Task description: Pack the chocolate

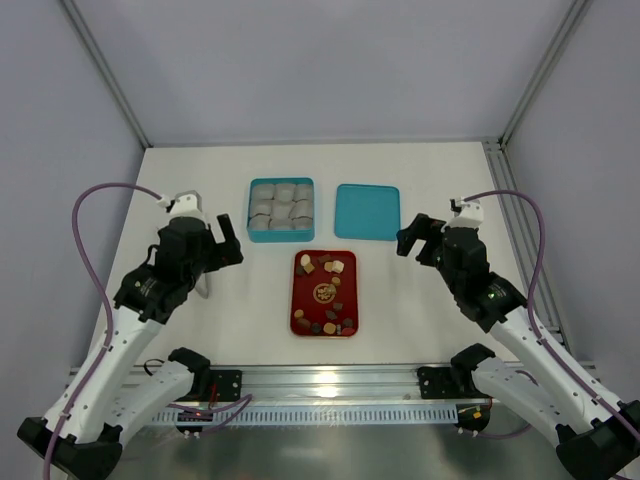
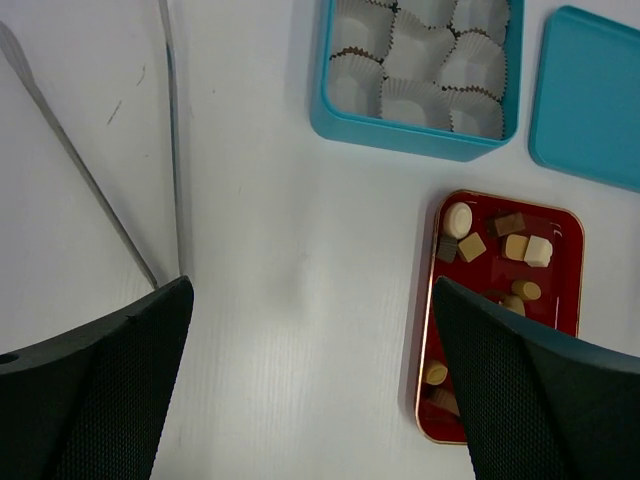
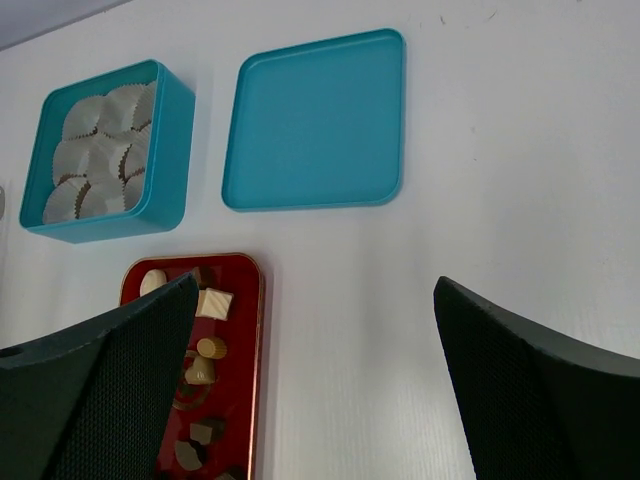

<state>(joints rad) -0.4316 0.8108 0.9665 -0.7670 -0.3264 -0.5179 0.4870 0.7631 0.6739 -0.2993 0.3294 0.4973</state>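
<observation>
My left hand point(image 1: 230, 238) and right hand point(image 1: 408, 238) are hanging wide, empty; I am planning to pinch one chocolate point(image 2: 459, 217) gently.

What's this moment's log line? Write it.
stage: not started | chocolate: all on red tray | teal box: open, paper cups empty | lid: beside box | left jaws: open, empty | right jaws: open, empty

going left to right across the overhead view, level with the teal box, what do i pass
left gripper → teal box → teal lid → right gripper. The red tray lies nearer and straddles the box and lid, so it is left out.
</observation>
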